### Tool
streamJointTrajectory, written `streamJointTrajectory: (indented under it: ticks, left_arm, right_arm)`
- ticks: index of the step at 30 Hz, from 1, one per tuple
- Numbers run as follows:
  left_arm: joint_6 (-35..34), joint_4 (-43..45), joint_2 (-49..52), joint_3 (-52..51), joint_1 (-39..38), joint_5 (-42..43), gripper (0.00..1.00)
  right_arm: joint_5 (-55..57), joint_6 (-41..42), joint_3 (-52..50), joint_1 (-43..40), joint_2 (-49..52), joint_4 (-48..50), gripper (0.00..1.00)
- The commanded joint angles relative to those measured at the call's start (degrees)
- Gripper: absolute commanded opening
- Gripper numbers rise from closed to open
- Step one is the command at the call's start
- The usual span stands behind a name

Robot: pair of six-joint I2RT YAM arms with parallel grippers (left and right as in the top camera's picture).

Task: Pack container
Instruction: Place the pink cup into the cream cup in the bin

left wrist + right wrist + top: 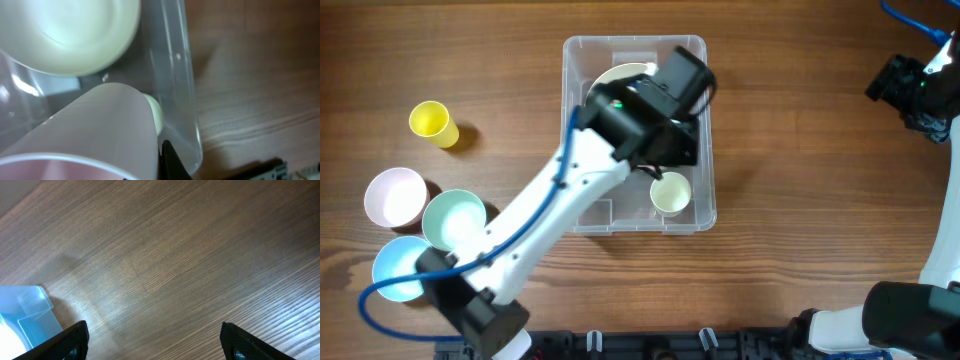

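Pink cup (85, 130) pinched in left gripper (156, 161) over container (595, 212); cream dish (620, 72), cream cup (670, 192) packed. Yellow cup (432, 122), three bowls (453, 218) pending at 9 o'clock. Right gripper (155, 340) spread, idle.

wooden table (800, 150) bears the container (588, 212), yellow cup (433, 124), pink bowl (394, 197), green bowl (453, 218), blue bowl (398, 268).

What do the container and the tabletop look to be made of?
Container: clear glossy plastic, apparently; the tabletop shows through its walls, which catch glints. Tabletop: brown with straight grain lines, low sheen; solid wood or printed laminate, cannot tell.
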Motion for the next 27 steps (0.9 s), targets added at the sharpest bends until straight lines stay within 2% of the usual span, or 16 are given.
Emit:
streamJointTrajectory:
  ticks: [1,10,12,13,14,16,20,23,25,27]
  left_arm:
    - [-1.66,-0.15,4.33,-0.02,-2.69,5.77,0.04]
    - [-1.6,-3.58,7.93,-0.02,-3.72,5.77,0.05]
    - [-1.57,-3.63,7.93,-0.02,-3.72,5.77,0.19]
    - [-1.57,-3.63,7.93,-0.02,-3.72,5.75,0.33]
    - [-1.36,-3.65,7.93,-0.02,-3.72,5.77,0.4]
    - [-1.07,-3.78,7.93,-0.02,-3.69,5.75,0.44]
    - [-0.94,-4.04,7.37,0.0,-2.4,2.08,0.4]
    - [-0.92,-4.94,3.37,0.04,3.15,-2.95,0.41]
    - [0.24,-5.38,-0.57,0.04,10.21,-8.5,0.46]
    - [0.66,-5.09,-3.85,0.04,21.42,-12.9,0.56]
  right_arm:
    - [-0.31,-0.83,-0.48,0.17,0.66,-0.02,0.85]
    - [-0.31,-0.83,-0.48,0.17,0.66,-0.04,0.85]
    - [-0.31,-0.83,-0.48,0.17,0.66,-0.04,0.85]
    - [-0.33,-0.83,-0.48,0.17,0.66,-0.07,0.85]
    - [-0.31,-0.83,-0.48,0.17,0.66,-0.04,0.86]
    - [-0.31,-0.83,-0.48,0.17,0.66,-0.04,0.85]
    - [-0.31,-0.87,-0.48,0.17,0.66,-0.09,0.85]
    - [-0.31,-0.96,-0.48,0.17,0.66,-0.04,0.86]
    - [-0.31,-0.94,-0.48,0.17,0.66,-0.04,0.86]
    - [-0.31,-0.96,-0.48,0.17,0.66,-0.04,0.85]
